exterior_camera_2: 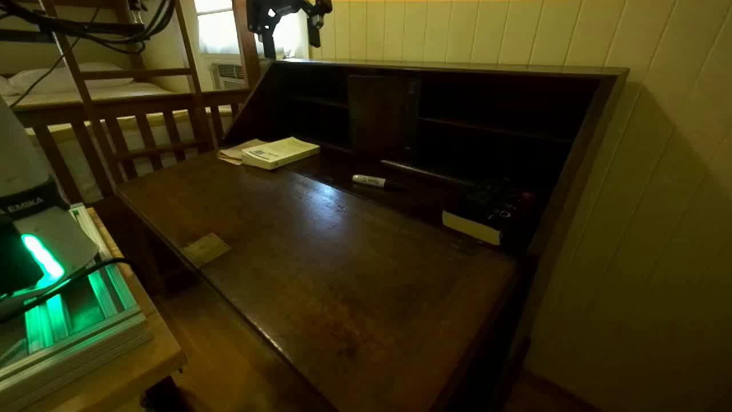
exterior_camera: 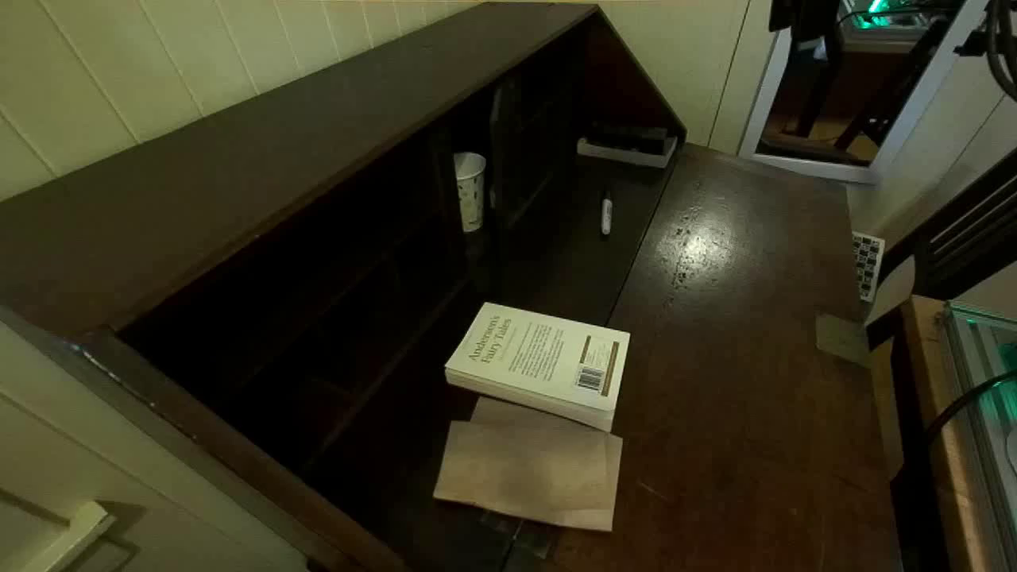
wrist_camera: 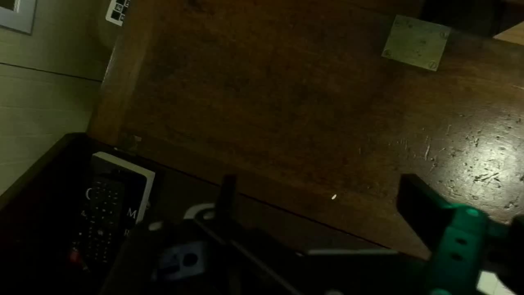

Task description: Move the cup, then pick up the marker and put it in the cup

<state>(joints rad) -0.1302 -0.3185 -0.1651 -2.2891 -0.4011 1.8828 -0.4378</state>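
Two fingers of the gripper (wrist_camera: 319, 177) stand wide apart, holding nothing; the patterned cup (exterior_camera: 471, 193) stands upright toward the back of the desk (exterior_camera: 755, 357), the marker (exterior_camera: 606, 216) lies on its dark inner surface.

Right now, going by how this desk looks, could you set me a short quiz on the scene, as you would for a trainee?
1. Fill in the missing word printed on the white book: "Andersen's ... Tales".
2. Choose one. The cup is: (a) on its side, (b) upright, (c) upside down.
3. True or false: the marker lies on the desk, and the robot's gripper is open with nothing held.

Key: 1. Fairy. 2. b. 3. True.
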